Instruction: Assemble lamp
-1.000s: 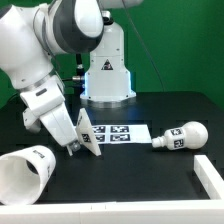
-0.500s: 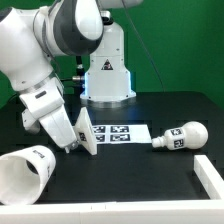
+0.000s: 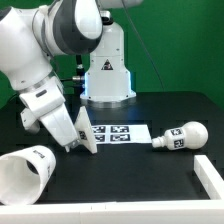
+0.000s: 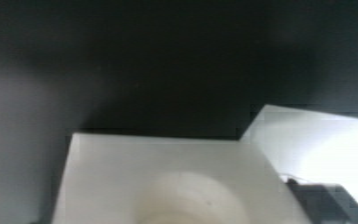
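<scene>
The lamp's blocky white base (image 3: 86, 133) stands tilted on an edge at the left end of the marker board (image 3: 125, 133), with the gripper (image 3: 72, 141) closed on it. The tapered shade (image 3: 25, 172) lies on its side near left and the round-headed bulb (image 3: 182, 137) lies well apart at right. Since a second ago the base has turned slightly, so its tagged face shows less.

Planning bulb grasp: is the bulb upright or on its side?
On its side: the bulb lies flat on the table, round head toward the exterior view's right.
</scene>
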